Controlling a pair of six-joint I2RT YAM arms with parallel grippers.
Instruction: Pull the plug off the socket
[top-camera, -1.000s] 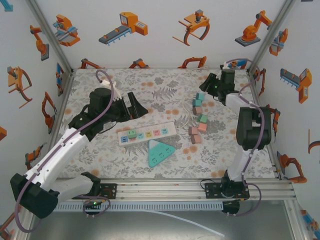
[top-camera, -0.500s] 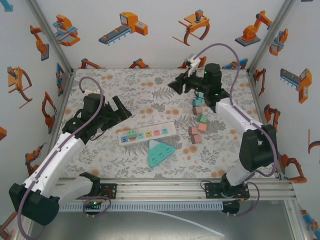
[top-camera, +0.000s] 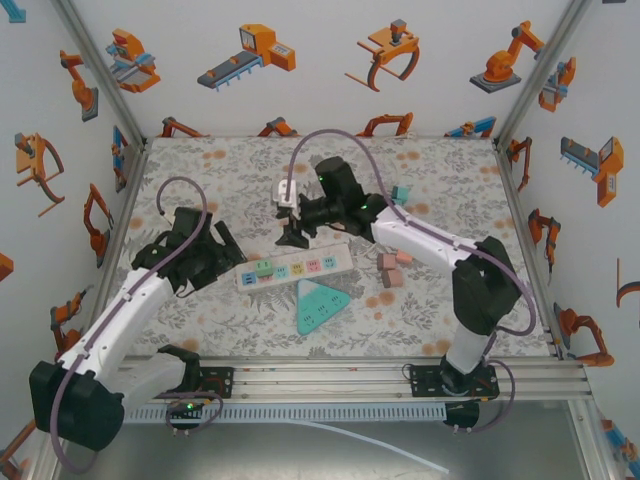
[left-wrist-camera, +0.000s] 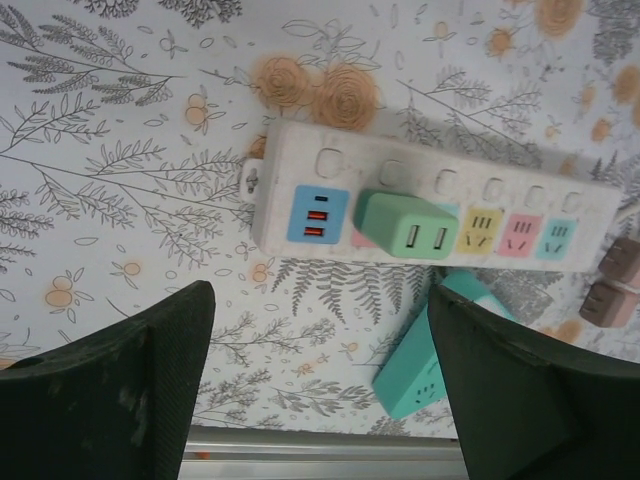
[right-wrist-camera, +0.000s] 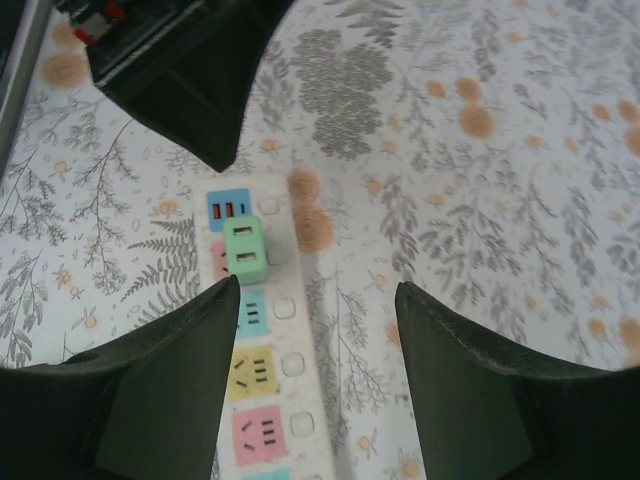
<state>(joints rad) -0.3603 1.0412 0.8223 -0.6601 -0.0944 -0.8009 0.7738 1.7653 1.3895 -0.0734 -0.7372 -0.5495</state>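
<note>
Since a second ago: big swing of the right gripper (top-camera: 297, 232) from the far-right corner to the centre, now just far of the power strip (top-camera: 295, 267). Slight pull-back of the left gripper (top-camera: 222, 252) to the left, now just off the strip's left end. Both spread wide, nothing held, no contact with the strip.

Green plug (top-camera: 264, 267) seated in the strip, second slot from the left end, next to a blue USB socket (left-wrist-camera: 318, 213). Not yet pulled.

From the top: teal triangular block (top-camera: 320, 305) just near of the strip, brown and pink adapters (top-camera: 392, 270) off its right end, all on a floral mat (top-camera: 200, 170).

Left wrist adds detail lost from the top: two USB ports on the plug's face, red slots in the blue socket. Dark fingers (left-wrist-camera: 100, 400) at the bottom corners, plug between them but well ahead. Teal block partly behind the right-hand finger.

Right wrist: strip lengthwise between the fingers, plug just ahead of the left-hand tip. Black body of the left gripper at top left, beyond the strip's end.
</note>
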